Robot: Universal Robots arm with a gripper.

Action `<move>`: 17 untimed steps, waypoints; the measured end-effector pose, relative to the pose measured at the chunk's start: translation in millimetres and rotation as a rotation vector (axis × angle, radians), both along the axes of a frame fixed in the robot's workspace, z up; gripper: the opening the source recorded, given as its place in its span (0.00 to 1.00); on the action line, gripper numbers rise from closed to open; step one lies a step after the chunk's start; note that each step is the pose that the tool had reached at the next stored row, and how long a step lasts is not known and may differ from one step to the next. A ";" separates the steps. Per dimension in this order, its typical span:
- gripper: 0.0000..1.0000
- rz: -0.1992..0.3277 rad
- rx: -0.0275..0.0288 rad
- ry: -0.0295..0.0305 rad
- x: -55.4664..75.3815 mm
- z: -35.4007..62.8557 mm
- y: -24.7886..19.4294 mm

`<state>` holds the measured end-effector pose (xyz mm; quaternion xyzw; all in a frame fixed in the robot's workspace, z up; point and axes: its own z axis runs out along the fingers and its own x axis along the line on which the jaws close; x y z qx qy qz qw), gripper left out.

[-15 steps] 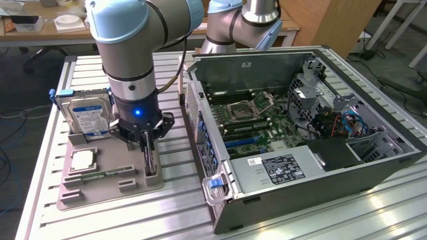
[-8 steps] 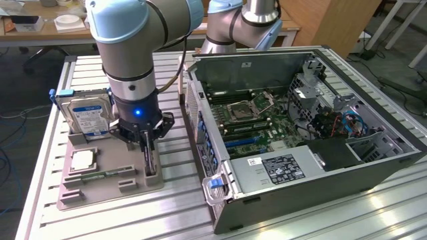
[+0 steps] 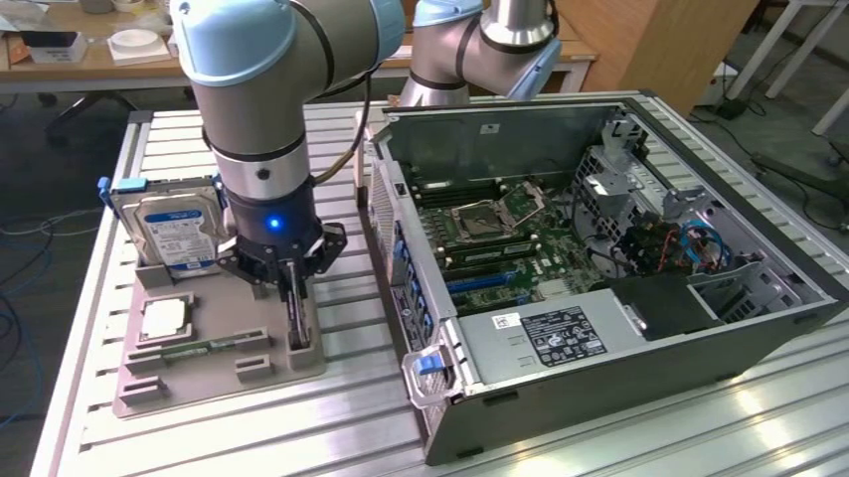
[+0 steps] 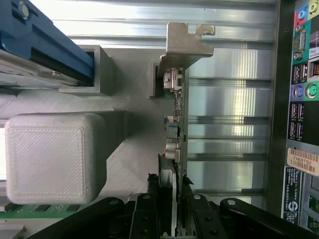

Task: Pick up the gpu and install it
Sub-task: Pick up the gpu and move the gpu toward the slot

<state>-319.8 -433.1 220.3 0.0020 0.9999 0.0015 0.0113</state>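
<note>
The gpu (image 3: 300, 333) is a thin black card standing on its edge in a slot of the grey holder tray (image 3: 199, 373), at the exterior view's left. My gripper (image 3: 293, 295) comes straight down on it, with one finger on each side of the card. In the wrist view the gpu (image 4: 178, 99) shows edge-on, its silver bracket (image 4: 187, 42) at the far end. There the gripper (image 4: 169, 185) is shut on the card, both black fingers (image 4: 192, 209) pressed against its faces. The card still sits in the tray slot.
The open computer case (image 3: 743, 328) lies on its side at the exterior view's right, its motherboard and blue slots (image 3: 484, 281) exposed. In the tray are a hard drive (image 3: 173, 229), a processor (image 3: 166, 318) and a green memory stick (image 3: 213, 348). The case's rear ports (image 4: 299, 89) are close beside the card.
</note>
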 end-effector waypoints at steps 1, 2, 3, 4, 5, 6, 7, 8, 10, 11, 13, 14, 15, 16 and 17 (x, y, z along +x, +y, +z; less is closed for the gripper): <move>0.27 0.000 0.0000 0.0000 0.0 0.0 0.0; 0.27 0.000 0.0000 0.0000 0.0 0.0 0.0; 0.27 0.000 0.0000 0.0000 0.0 0.0 0.0; 0.27 0.000 0.0000 -0.0001 0.0 0.0 0.0; 0.27 0.000 0.0002 -0.0002 0.0 0.2 0.0; 0.27 0.000 0.0004 -0.0004 0.0 0.9 0.1; 0.27 0.000 0.0002 -0.0002 0.0 2.2 0.0; 0.27 0.000 0.0001 -0.0001 0.0 3.6 0.0; 0.27 0.000 0.0001 -0.0001 0.0 5.8 0.0; 0.27 0.000 0.0001 -0.0001 0.0 6.6 0.0; 0.27 0.000 0.0001 -0.0001 0.0 7.7 0.0; 0.27 0.000 0.0002 -0.0002 0.0 8.1 0.0; 0.27 0.000 0.0003 -0.0003 0.0 8.4 0.0; 0.27 0.000 0.0002 -0.0002 0.0 8.8 0.0; 0.27 0.000 0.0000 0.0000 0.0 9.4 0.0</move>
